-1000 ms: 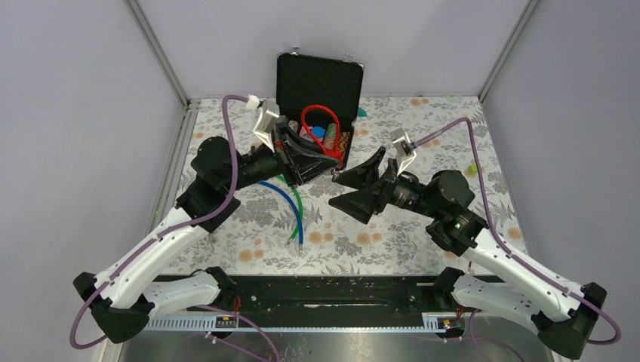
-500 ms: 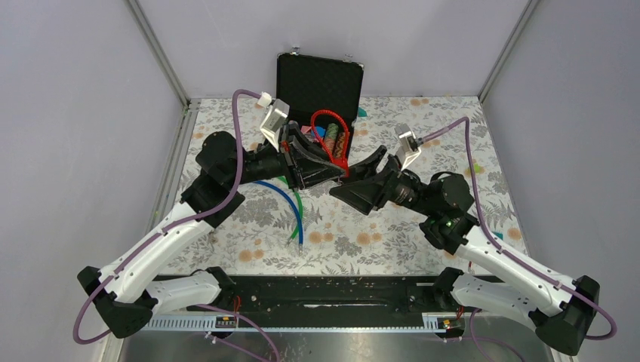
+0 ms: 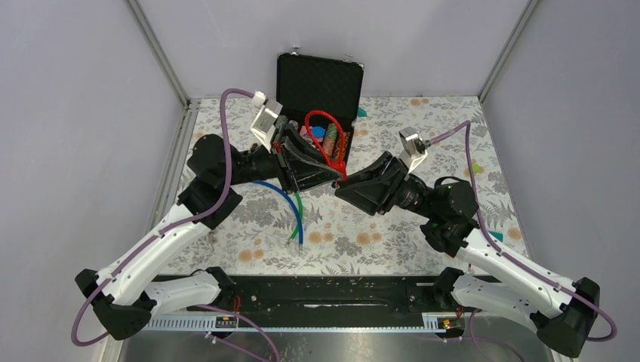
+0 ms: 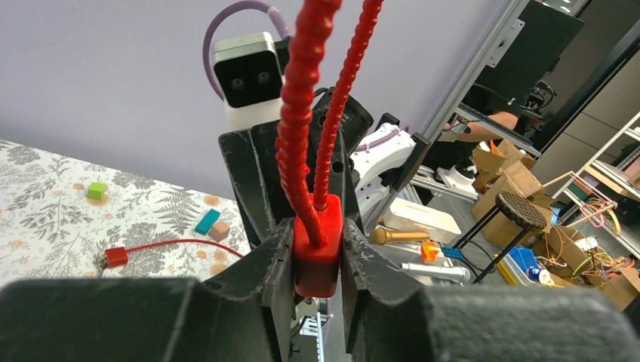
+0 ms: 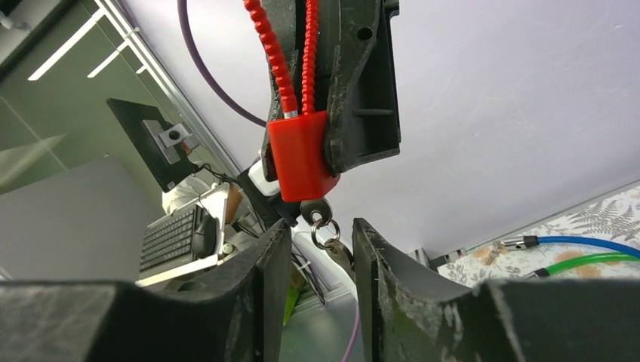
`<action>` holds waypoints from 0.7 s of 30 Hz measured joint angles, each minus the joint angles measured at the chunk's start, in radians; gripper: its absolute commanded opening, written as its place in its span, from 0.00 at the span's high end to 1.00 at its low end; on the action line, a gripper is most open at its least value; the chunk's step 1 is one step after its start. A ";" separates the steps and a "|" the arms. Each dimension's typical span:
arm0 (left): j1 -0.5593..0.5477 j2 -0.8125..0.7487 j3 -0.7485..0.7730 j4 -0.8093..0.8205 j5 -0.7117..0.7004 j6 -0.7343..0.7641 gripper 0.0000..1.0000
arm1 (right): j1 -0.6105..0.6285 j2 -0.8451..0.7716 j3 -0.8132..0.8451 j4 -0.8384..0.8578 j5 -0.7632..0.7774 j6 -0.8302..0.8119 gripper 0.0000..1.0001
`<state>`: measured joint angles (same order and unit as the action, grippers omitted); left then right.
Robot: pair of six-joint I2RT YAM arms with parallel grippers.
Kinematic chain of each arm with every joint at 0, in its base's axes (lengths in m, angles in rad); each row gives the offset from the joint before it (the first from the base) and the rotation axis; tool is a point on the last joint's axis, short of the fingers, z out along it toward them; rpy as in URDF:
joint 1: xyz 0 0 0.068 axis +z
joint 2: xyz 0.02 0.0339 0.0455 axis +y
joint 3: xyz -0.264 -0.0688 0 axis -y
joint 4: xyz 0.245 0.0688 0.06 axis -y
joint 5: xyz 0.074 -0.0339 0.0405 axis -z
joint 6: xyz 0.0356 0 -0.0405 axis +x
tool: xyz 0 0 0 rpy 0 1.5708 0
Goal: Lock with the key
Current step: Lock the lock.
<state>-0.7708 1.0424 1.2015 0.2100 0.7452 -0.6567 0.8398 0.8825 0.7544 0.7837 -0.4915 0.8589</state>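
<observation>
My left gripper (image 3: 326,172) is shut on the red body of a cable lock (image 4: 317,249) and holds it in the air above the table, its red beaded loop (image 3: 329,134) standing up. A key (image 5: 315,207) sits in the lock's underside, with a ring and a second key (image 5: 341,253) hanging from it. The lock body (image 5: 299,157) hangs just above my right gripper (image 5: 321,235), which is open with its fingertips on either side of the key ring, not pressing on it. In the top view the right gripper (image 3: 353,186) nearly meets the left one.
An open black case (image 3: 321,79) with coloured items stands at the back. A blue cable (image 3: 290,202) and a green cable (image 3: 296,215) lie on the floral table under the left arm. Small blocks (image 3: 494,236) lie at the right.
My right gripper has narrowed from wide open. My left gripper has shifted slightly while still holding the lock.
</observation>
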 measured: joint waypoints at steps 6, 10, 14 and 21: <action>0.000 0.000 0.000 0.029 0.011 -0.018 1.00 | 0.000 0.031 0.001 0.041 0.000 0.049 0.71; 0.005 0.000 0.000 0.034 0.011 -0.023 1.00 | 0.001 0.039 0.002 0.054 0.000 0.068 0.69; 0.005 0.001 0.000 0.039 0.012 -0.026 1.00 | 0.001 0.040 0.002 0.060 0.004 0.074 0.55; 0.005 0.007 0.000 0.039 0.013 -0.026 1.00 | 0.002 0.040 0.011 0.056 0.010 0.065 0.59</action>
<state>-0.7654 1.0496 1.2015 0.2489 0.7578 -0.6827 0.8413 0.9230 0.7654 0.8394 -0.4812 0.9241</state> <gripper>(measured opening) 0.233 0.450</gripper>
